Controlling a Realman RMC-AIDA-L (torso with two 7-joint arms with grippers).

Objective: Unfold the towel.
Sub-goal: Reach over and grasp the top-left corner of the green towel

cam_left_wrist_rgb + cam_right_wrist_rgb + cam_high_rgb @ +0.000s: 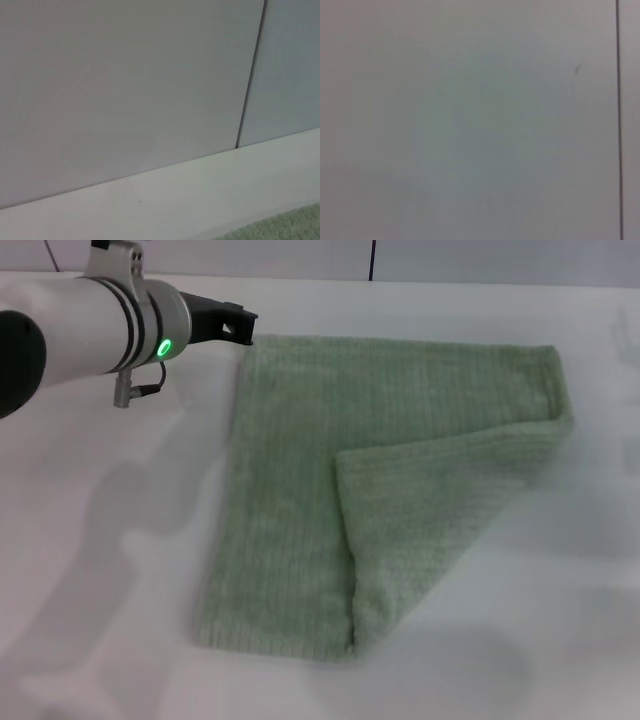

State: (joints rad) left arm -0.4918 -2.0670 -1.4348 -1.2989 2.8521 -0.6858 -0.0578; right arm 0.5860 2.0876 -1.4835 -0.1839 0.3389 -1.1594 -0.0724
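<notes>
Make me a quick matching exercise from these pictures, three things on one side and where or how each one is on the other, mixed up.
Things:
1. towel
2. left gripper
3. green light

Descriptions:
A. on the left arm's wrist, glowing
B. lying on the white table, near right corner folded over
C. by the towel's far left corner

Pairs: 1-B, 2-C, 3-A

The right gripper is not in view.

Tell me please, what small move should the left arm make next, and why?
Probably the left gripper, now by the far left corner of the towel, should come toward the folded flap, whose corner lies near the middle. The right near part is still doubled over, so that flap must be lifted back.
</notes>
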